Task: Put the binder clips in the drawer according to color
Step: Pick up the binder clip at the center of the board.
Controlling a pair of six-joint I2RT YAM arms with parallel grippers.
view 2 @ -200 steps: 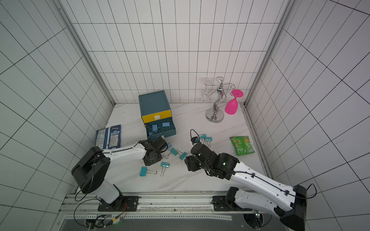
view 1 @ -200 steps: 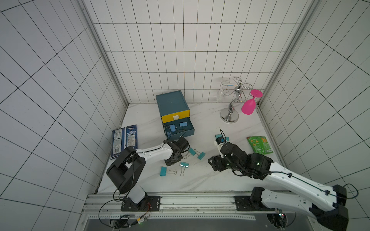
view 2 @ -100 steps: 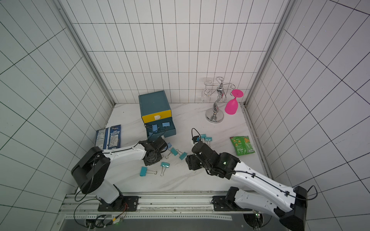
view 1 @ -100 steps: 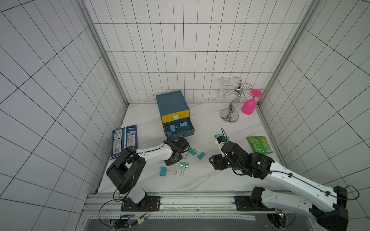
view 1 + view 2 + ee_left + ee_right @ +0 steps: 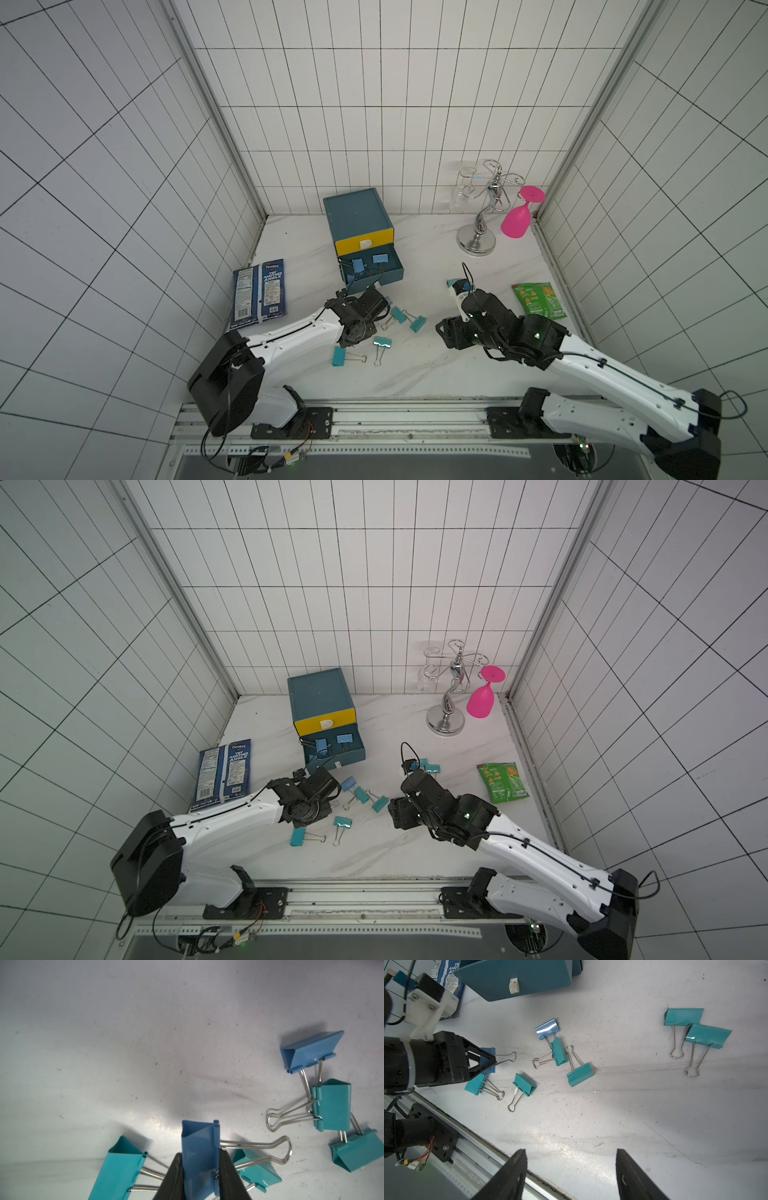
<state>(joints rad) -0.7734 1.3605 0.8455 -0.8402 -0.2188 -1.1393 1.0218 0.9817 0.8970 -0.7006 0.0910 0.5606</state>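
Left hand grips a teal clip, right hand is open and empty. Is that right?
No. The left hand grips a blue clip, not a teal one, as the left wrist view shows. The right hand is open and empty.

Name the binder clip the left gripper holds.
The blue metal clip, pinched in the left gripper; the second blue clip and teal clips lie loose.

Glossy painted-metal binder clips (image 5: pixel 197 1147), scuffed matt tabletop (image 5: pixel 124 1043)
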